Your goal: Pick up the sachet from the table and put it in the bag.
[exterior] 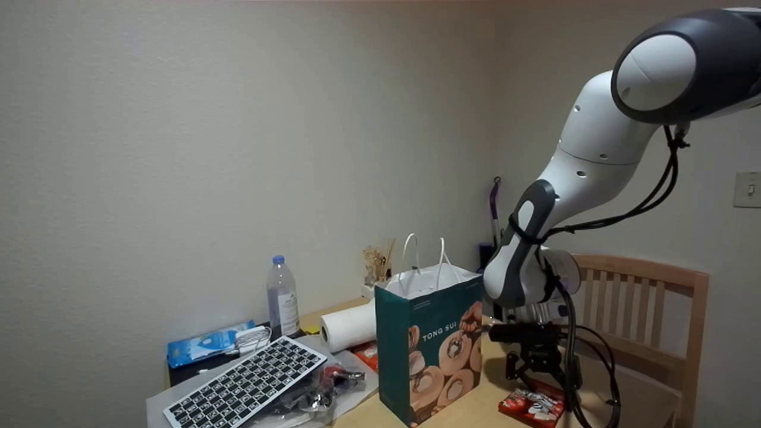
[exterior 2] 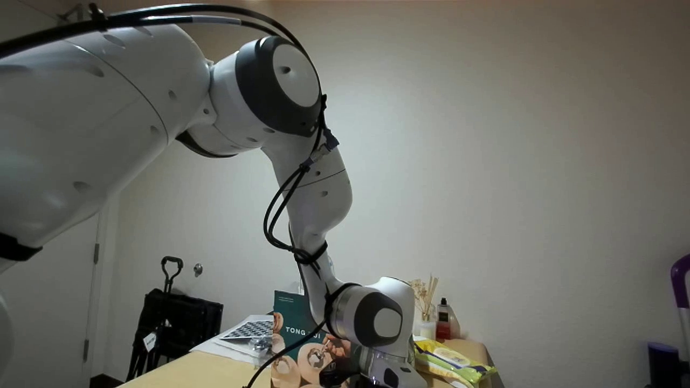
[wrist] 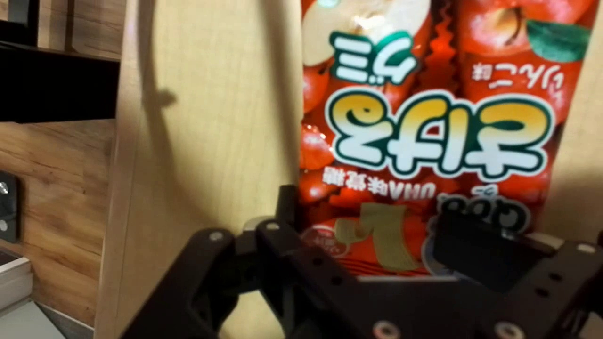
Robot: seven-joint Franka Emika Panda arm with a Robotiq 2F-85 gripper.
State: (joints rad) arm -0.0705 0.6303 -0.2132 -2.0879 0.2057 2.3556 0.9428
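Holds the gripper (wrist: pixel 372 214) low over the table (wrist: pixel 212 94), fingers (wrist: pixel 476 252) spread well apart, with a grip on nothing. Has the sachet (wrist: pixel 438 132) right beneath: in the wrist view, printed face up, upper part stretching past the fingertips, lower end between and under the fingers. Has one fingertip just beside the sachet's left side, the other over its face; cannot tell about contact. Shows a strip of bare wood between sachet and the long table edge at left in that view. In an exterior view, likewise below the gripper, near the bag (exterior: pixel 429 351) but apart from it. Bag upright, across the sachet from the slatted chair (exterior: pixel 645 266). Toward the wall-side edge, a bottle (exterior: pixel 282 303) and, partly hidden behind the bag, a white roll (exterior: pixel 348 327). In an exterior view, close to the far right-hand corner, a yellow and green packet (exterior 2: pixel 452 360).
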